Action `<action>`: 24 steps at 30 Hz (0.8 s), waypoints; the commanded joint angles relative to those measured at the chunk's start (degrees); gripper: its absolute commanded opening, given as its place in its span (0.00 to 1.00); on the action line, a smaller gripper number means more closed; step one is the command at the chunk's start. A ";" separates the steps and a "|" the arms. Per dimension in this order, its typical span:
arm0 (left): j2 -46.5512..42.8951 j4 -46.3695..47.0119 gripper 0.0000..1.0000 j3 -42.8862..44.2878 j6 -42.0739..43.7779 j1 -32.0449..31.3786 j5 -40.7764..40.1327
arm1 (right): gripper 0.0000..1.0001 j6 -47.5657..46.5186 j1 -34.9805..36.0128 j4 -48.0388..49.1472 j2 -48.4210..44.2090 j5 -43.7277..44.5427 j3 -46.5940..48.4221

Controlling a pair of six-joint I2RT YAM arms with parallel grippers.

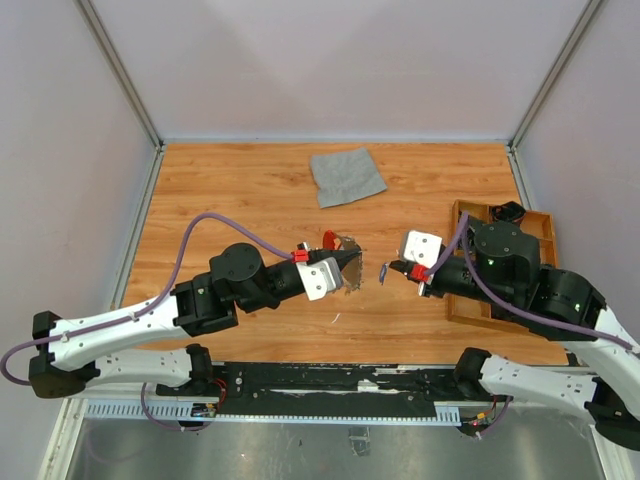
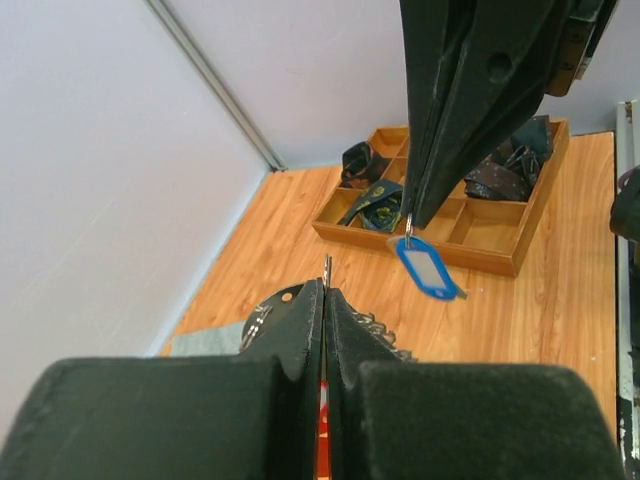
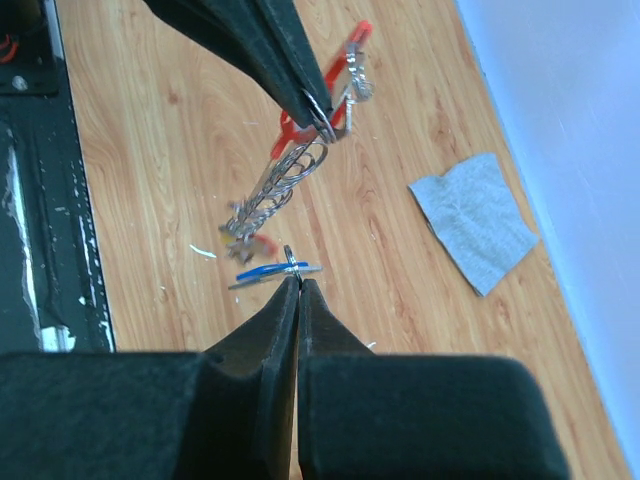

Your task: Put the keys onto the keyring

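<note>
My left gripper (image 1: 351, 262) is shut on the red keyring (image 1: 328, 240) and holds it above the table. In the right wrist view the red loop (image 3: 342, 72) sticks out past the left fingertips (image 3: 300, 95), and its silvery chain (image 3: 275, 190) hangs down with a small reddish piece (image 3: 262, 245) at the end. My right gripper (image 1: 389, 268) is shut on the small metal ring of a blue-headed key (image 3: 270, 271), a short gap right of the chain. The left wrist view shows that blue key (image 2: 428, 270) hanging from the right gripper (image 2: 411, 224). Other keys are not visible.
A wooden compartment tray (image 1: 464, 305) with dark items lies at the right, under the right arm; it also shows in the left wrist view (image 2: 490, 262). A grey cloth square (image 1: 347, 176) lies at the back centre and appears in the right wrist view (image 3: 475, 222). White walls surround the table.
</note>
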 commanded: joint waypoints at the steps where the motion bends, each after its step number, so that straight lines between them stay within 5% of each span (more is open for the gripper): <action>1: 0.21 1.91 0.01 2.29 0.98 -0.60 -0.28 | 0.00 -5.14 4.16 -0.24 1.42 6.24 2.67; 24: 1.34 -0.97 0.00 3.70 0.98 -0.80 1.36 | 0.00 -12.65 22.74 2.55 5.96 33.88 4.03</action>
